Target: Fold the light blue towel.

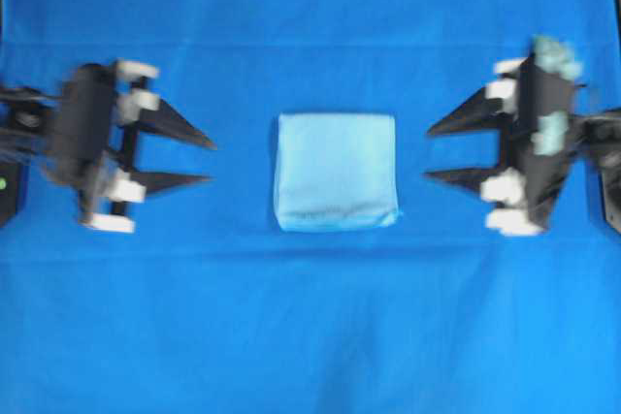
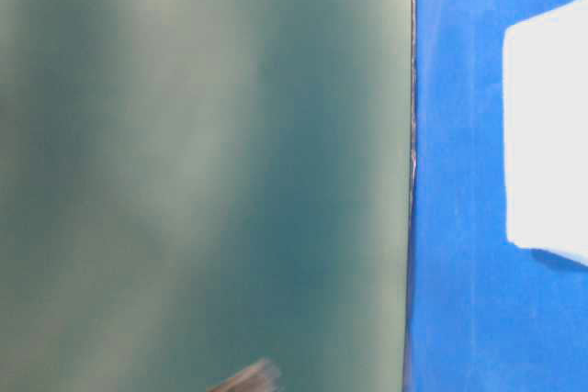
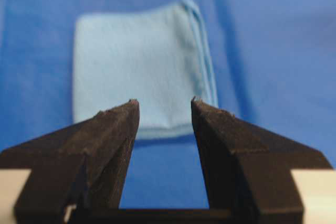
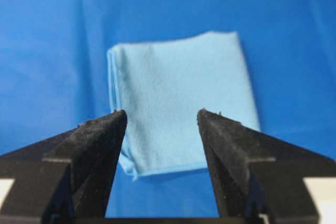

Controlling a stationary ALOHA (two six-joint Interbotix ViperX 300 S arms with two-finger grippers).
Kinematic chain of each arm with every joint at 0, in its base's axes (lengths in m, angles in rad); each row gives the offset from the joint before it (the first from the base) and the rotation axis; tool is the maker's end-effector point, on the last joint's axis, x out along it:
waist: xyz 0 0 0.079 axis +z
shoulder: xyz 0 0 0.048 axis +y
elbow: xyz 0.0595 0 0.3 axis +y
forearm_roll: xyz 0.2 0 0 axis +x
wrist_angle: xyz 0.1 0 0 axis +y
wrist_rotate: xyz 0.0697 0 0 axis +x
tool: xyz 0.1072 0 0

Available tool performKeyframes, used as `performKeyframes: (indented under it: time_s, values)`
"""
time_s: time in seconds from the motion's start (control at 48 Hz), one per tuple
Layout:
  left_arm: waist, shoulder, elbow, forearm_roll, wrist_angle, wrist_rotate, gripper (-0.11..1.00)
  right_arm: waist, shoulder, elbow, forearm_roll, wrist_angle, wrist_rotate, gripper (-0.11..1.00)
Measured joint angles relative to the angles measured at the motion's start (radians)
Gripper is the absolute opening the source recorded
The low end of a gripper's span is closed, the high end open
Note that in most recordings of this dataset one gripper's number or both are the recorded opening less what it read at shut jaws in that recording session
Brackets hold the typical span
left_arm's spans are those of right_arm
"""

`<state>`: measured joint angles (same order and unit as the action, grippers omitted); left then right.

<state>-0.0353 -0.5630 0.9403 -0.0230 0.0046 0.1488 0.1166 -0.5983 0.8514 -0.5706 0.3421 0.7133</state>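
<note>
Both grippers, left gripper and right gripper, sit open and empty either side of the towel, which I judge already folded, so I hold clear.

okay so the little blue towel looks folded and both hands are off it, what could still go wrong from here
1. In the right wrist view, the light blue towel shows layered hem edges at its near corner; these look loose and might spring open.
2. The left hand and right hand both stand open with tips pointing at the towel. A low pass could snag it.
3. The royal-blue sheet shows faint wrinkles, so dragging may bunch it.
</note>
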Motion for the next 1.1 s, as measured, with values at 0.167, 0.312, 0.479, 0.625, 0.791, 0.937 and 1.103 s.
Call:
performKeyframes:
  time_s: [0.167,0.312,0.479,0.625,0.791,0.937,1.103]
  values:
    - [0.0,-0.186,0.08,0.0,0.0,-0.002,0.42,-0.003,-0.184,0.075,-0.041,0.026,0.0,0.6]
    - [0.006,-0.316,0.141,0.0,0.017,0.003,0.42,-0.009,-0.334,0.152,-0.078,0.044,0.002,0.6]
    - [0.043,-0.448,0.221,0.0,0.032,-0.014,0.42,-0.02,-0.479,0.253,-0.086,0.048,0.002,0.6]
    - [0.084,-0.548,0.293,0.0,0.034,-0.029,0.42,-0.035,-0.558,0.331,-0.086,0.041,0.011,0.6]
    - [0.112,-0.64,0.367,0.0,0.035,-0.067,0.42,-0.064,-0.611,0.41,-0.086,-0.002,0.032,0.6]
    - [0.126,-0.664,0.403,0.0,0.035,-0.114,0.42,-0.104,-0.618,0.446,-0.084,-0.046,0.054,0.6]
    - [0.132,-0.664,0.413,0.0,0.035,-0.126,0.42,-0.127,-0.618,0.449,-0.084,-0.061,0.055,0.6]
